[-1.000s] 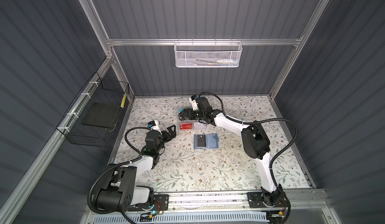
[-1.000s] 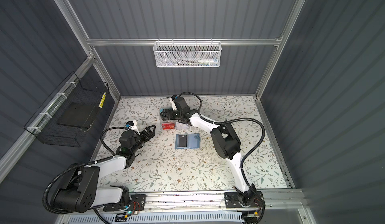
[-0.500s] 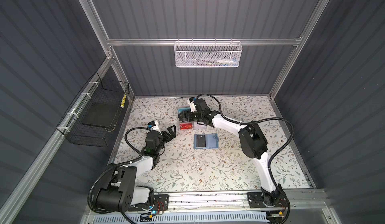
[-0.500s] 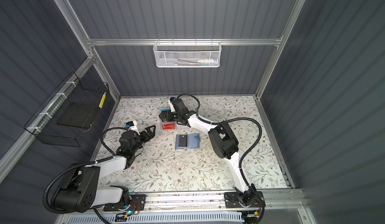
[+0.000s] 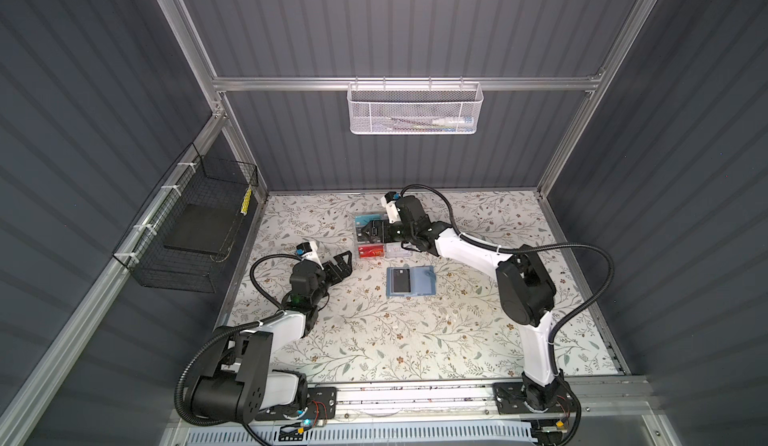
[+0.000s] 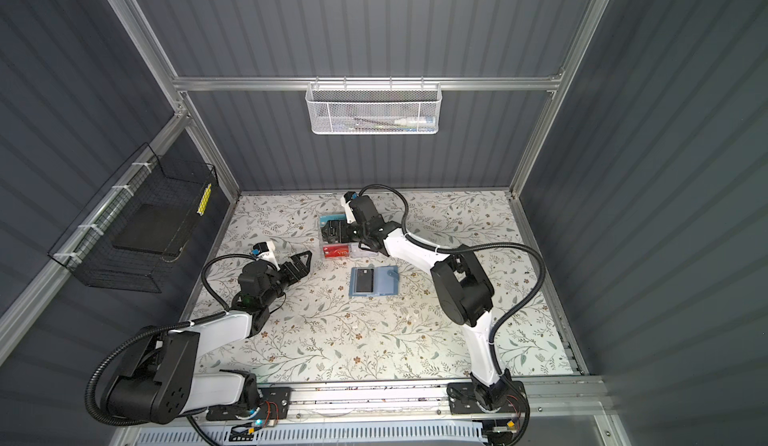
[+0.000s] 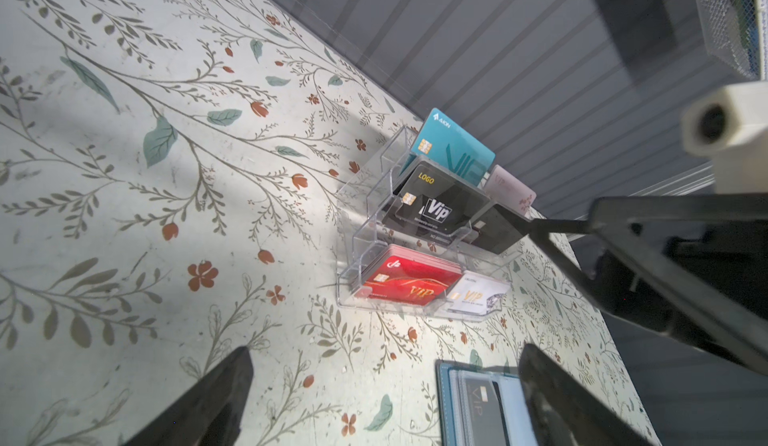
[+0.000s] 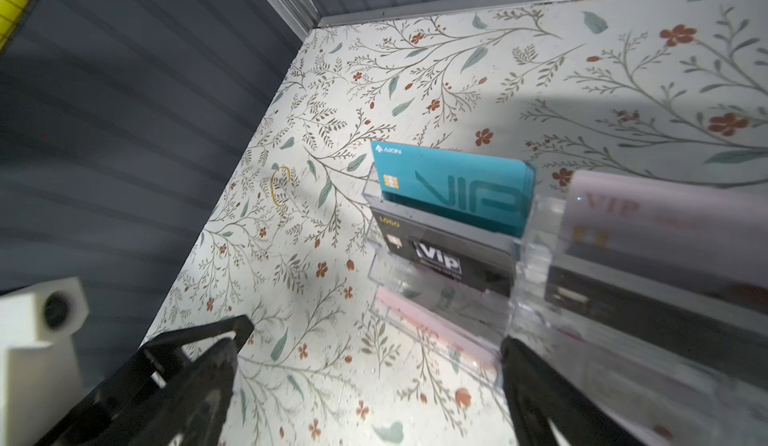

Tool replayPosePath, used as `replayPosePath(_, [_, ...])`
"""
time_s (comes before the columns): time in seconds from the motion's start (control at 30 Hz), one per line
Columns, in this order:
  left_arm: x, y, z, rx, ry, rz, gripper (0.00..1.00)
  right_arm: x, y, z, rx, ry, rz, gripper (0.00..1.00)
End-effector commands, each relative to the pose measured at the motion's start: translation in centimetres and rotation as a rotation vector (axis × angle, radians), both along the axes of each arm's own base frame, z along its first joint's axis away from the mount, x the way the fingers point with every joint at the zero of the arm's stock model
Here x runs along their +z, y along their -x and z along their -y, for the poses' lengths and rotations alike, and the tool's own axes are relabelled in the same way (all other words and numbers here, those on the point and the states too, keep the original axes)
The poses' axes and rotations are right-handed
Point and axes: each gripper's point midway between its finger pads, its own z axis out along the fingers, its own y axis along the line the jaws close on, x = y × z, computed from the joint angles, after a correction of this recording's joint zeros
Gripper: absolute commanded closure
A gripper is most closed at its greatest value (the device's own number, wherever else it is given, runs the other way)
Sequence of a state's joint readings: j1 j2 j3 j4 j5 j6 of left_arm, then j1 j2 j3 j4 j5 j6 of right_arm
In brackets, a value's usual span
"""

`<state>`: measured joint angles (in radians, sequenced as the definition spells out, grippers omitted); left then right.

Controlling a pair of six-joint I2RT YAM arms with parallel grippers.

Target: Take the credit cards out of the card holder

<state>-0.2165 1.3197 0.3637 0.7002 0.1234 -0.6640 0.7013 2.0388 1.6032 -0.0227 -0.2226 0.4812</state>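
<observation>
One black credit card (image 5: 402, 280) sits in a sleeve of the card holder (image 5: 417, 284), which lies open and flat on the floral table (image 5: 415, 340). Just behind the card holder stands a clear rack (image 5: 376, 252) of coloured cards. Over it hangs the right gripper (image 5: 368, 232), jaws spread wide and gripping nothing. Left of the card holder, well apart, the left gripper (image 5: 343, 262) gapes empty too.

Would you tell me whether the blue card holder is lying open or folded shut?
Open: the card holder lies spread flat on the table, with a black card showing in one sleeve.
</observation>
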Motion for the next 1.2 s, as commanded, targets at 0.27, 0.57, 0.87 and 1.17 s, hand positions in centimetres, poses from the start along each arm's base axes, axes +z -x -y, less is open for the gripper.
replayPosePath(0.27, [1.4,2.0,7.0,-0.221,-0.232,0.010,0.00,1.2,5.1,8.3,-0.131,0.103,0.030,0.01])
replayPosePath(0.57, [0.0,5.2,11.7,-0.327,-0.507,0.015,0.00,-2.3,10.4,14.5,-0.211,0.109,-0.040,0.01])
replayPosePath(0.87, [-1.9,7.7,13.6,-0.375,-0.314,-0.004,0.00,-3.6,12.9,14.4,-0.150,-0.055,-0.120,0.01])
replayPosePath(1.17, [-2.4,8.7,16.3,-0.445,-0.062,-0.040,0.00,-5.2,11.6,11.2,-0.078,-0.171,-0.223,0.01])
